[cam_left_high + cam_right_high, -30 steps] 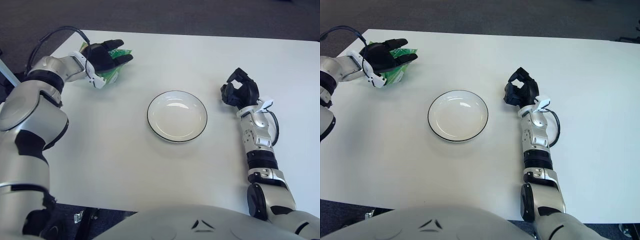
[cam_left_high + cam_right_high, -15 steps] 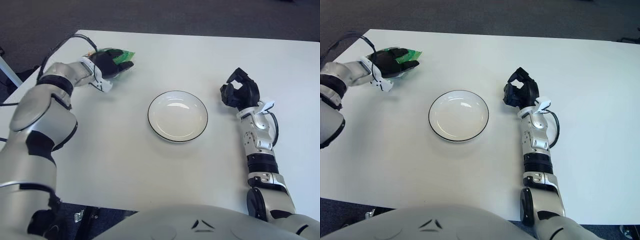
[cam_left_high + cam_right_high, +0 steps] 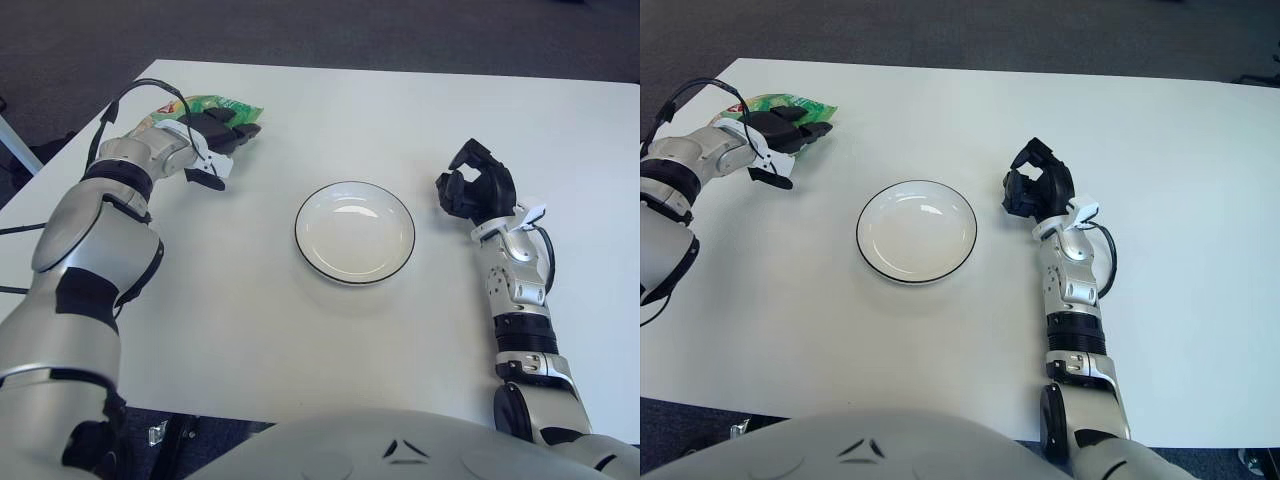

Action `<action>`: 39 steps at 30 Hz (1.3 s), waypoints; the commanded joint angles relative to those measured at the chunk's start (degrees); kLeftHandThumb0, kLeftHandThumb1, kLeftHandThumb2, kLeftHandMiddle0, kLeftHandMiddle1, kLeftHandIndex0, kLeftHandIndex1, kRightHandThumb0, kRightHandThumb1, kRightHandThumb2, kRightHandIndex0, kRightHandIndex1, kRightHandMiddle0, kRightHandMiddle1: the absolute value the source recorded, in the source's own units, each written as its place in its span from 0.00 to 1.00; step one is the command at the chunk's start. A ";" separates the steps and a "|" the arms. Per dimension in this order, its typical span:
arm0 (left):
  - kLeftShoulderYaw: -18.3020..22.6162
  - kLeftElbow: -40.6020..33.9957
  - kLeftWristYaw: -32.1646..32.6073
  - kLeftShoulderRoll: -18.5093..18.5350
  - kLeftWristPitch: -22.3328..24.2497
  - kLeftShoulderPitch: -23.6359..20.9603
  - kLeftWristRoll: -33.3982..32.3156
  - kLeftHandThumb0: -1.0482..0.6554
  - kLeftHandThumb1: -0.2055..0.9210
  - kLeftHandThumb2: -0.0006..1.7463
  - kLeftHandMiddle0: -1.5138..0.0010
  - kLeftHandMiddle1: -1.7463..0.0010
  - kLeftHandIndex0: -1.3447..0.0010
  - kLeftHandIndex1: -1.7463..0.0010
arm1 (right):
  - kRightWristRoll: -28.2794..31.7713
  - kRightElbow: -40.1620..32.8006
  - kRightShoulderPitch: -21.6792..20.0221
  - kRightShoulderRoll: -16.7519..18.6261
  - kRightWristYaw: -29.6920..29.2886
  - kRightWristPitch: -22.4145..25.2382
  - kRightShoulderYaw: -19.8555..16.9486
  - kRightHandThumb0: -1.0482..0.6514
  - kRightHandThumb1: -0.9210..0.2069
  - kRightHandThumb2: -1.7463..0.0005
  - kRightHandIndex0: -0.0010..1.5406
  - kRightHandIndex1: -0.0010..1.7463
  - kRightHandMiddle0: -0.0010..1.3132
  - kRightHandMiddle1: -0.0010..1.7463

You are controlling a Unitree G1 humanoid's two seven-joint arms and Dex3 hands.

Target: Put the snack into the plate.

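Observation:
The snack (image 3: pixel 212 103) is a green packet at the table's far left corner. My left hand (image 3: pixel 232 131) lies turned on its side right against it, black fingers curled over the packet's near edge, so part of the packet is hidden. An empty white plate (image 3: pixel 354 235) with a dark rim sits at the table's middle, well to the right of that hand. My right hand (image 3: pixel 474 190) shows to the right of the plate, fingers curled and holding nothing.
The white table (image 3: pixel 250 320) ends close behind and to the left of the snack (image 3: pixel 788 103). A black cable loops over my left wrist (image 3: pixel 130 95). Dark floor lies beyond the far edge.
My left hand has rolled over onto its side and shifted slightly nearer to me, with more of the snack now showing. The right hand has edged a little to the left.

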 commanded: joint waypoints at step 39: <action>-8.11 -1.57 37.79 0.12 6.49 4.82 9.17 0.63 0.40 0.77 0.57 0.10 0.61 0.00 | 0.64 0.10 5.84 0.62 3.12 5.08 0.22 0.34 0.50 0.28 0.82 1.00 0.44 1.00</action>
